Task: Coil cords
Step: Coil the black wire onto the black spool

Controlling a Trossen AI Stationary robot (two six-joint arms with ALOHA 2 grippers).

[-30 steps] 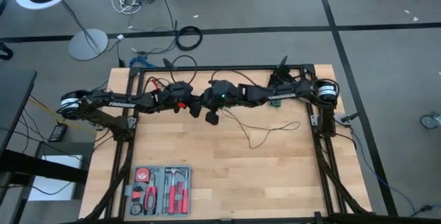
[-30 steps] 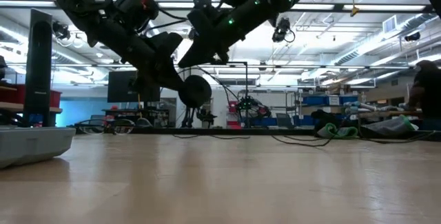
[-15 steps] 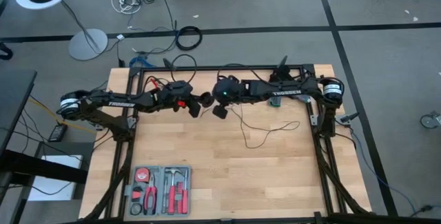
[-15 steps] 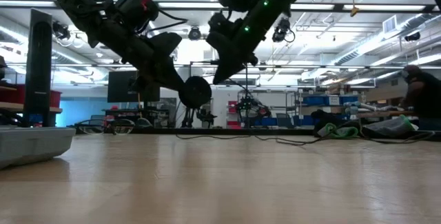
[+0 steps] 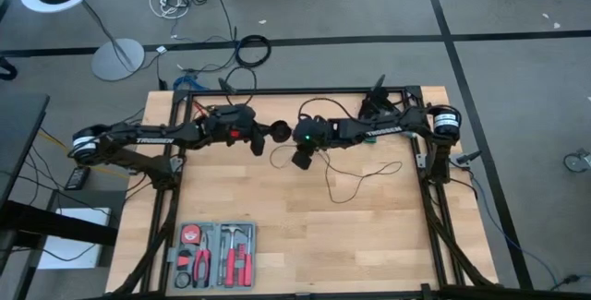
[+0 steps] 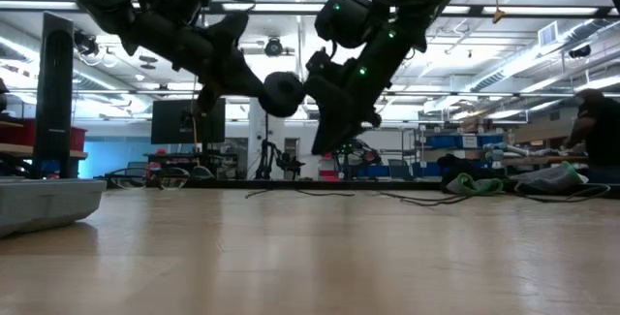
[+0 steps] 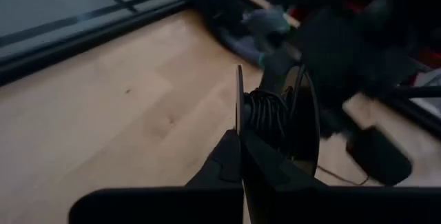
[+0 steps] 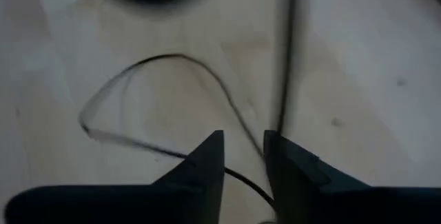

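High view: the left gripper sits over the far middle of the table, clamped on the round puck. The right gripper, which a second ago was pressed up against it, has drawn back and now stands just beside it. The cord trails from there in loose loops across the wood toward the right.

Low view: both arms hang well above the board; the puck rides higher than before, held by the left gripper, with the right gripper below and beside it.

Left wrist view: the fingers are pressed together on the puck's edge, with cord wound around its hub.

Right wrist view: the fingers stand apart with cord between them, and a slack cord loop lies on the wood beyond. Judging by this, the right gripper has just released after a wrap and must regrasp the loose length for the next turn.
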